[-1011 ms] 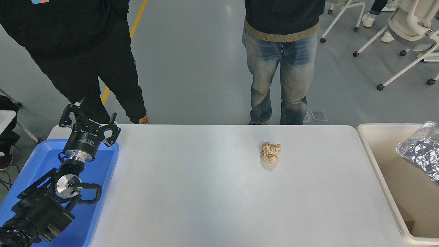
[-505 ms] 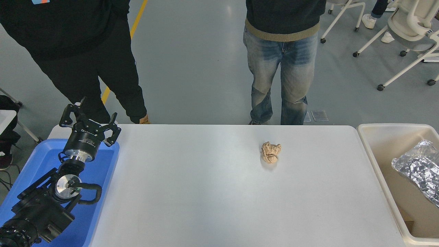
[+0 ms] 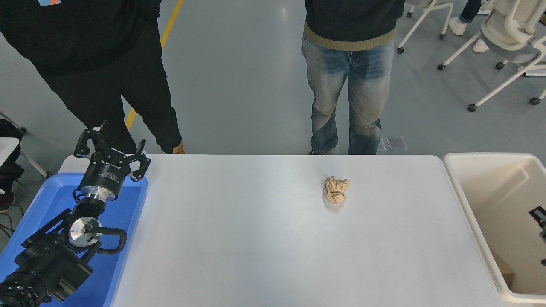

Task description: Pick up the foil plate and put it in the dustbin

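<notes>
Two black arms belong to the robot. The left end effector (image 3: 111, 147) is parked over the blue tray (image 3: 51, 200) at the tabletop's (image 3: 256, 238) left edge, its fingers spread apart and holding nothing. Only a small black part of the right end effector (image 3: 539, 215) shows at the right edge, above the beige dustbin (image 3: 477, 200); whether it is open cannot be told. The foil plate cannot be seen from this viewpoint. A crumpled brown paper ball (image 3: 336, 189) lies on the tabletop. Two persons stand at the far side.
</notes>
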`<state>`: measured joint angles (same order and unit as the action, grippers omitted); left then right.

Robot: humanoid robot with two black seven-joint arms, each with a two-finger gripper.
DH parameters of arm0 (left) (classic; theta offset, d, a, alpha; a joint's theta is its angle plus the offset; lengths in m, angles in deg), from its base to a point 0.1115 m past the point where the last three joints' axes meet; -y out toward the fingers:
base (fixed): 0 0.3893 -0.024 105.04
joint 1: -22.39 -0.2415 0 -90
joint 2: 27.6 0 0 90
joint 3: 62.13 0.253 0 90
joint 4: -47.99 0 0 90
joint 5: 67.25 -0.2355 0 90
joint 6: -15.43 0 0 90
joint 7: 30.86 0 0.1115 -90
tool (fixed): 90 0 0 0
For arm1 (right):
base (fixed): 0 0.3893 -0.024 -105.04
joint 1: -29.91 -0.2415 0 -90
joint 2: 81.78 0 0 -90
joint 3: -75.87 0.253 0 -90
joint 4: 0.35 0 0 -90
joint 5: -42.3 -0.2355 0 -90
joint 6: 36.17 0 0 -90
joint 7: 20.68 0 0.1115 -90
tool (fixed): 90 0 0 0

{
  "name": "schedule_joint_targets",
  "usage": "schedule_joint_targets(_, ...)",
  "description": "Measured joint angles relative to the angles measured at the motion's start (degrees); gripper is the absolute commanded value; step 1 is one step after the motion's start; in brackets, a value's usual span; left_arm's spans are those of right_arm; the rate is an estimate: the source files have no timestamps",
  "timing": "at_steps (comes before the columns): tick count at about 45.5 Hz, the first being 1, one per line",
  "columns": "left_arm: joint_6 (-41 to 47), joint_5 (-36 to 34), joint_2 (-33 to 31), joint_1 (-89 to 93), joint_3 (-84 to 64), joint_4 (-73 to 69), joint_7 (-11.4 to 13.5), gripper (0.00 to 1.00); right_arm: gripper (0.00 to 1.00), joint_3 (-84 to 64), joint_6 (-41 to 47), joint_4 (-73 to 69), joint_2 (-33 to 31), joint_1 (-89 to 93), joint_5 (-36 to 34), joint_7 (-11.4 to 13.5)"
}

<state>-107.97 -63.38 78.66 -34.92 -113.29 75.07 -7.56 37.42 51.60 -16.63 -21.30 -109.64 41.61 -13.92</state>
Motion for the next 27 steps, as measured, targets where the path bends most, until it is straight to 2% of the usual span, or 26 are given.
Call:
schedule_joint_targets(13,-0.1,0.0,0.0,0.0,0.0,0.0,0.0,0.99,1.00,-14.9,4.3,-13.7,1.3,-22.4,0.3,0.0)
schedule_joint_targets(27,-0.1,0.0,0.0,0.0,0.0,0.0,0.0,0.99,1.00,-22.9,20.7,-28.8,3.7,-44.6,0.5,0.1)
